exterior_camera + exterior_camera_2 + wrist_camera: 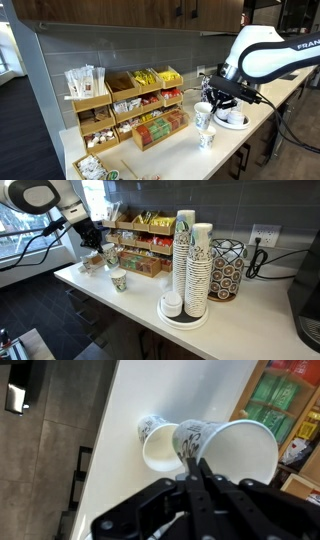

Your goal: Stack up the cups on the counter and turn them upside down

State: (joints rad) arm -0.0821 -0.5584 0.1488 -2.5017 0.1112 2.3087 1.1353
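Note:
Two white paper cups with a dark printed pattern are in view. My gripper (197,463) is shut on the rim wall of one cup (238,452) and holds it well above the off-white counter (125,410). The held cup also shows in both exterior views (203,113) (110,257), under the gripper (215,95) (97,242). The second cup (158,444) stands upright and open on the counter below the held one. It also shows in both exterior views (207,138) (119,280), near the counter's front edge.
Wooden tiered snack racks (130,105) (140,245) stand against the wall behind the cups. Tall stacks of cups (190,265) on a white tray and a wire basket (227,270) stand further along the counter. A white dish (232,119) sits close to the gripper.

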